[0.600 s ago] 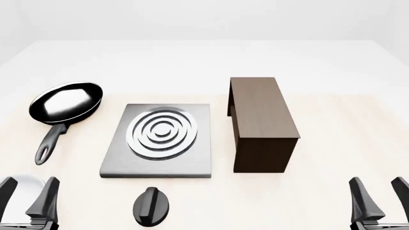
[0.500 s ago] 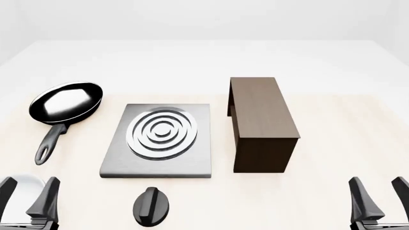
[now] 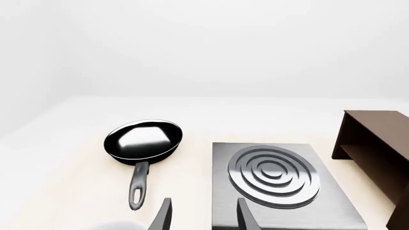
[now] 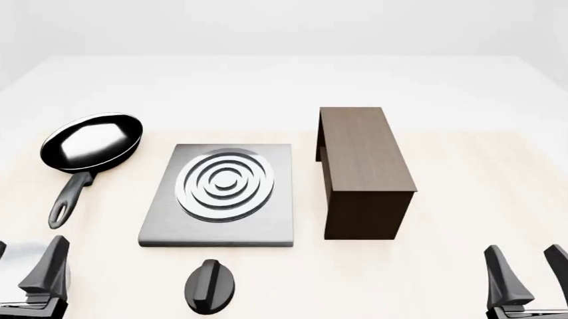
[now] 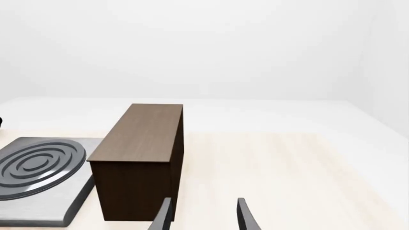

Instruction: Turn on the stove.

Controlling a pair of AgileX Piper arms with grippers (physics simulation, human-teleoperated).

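One stove (image 4: 222, 193), one pan (image 4: 89, 147), one block (image 4: 362, 169).

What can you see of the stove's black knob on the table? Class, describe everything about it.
The knob is a small round black disc with a raised ridge across its top, tilted slightly off straight ahead in the front view. It looks like glossy plastic. It lies flat on the pale table, just in front of the grey stove plate and apart from it. Nothing touches it: the left gripper sits off to its left, the right gripper far to its right. Neither wrist view shows it.
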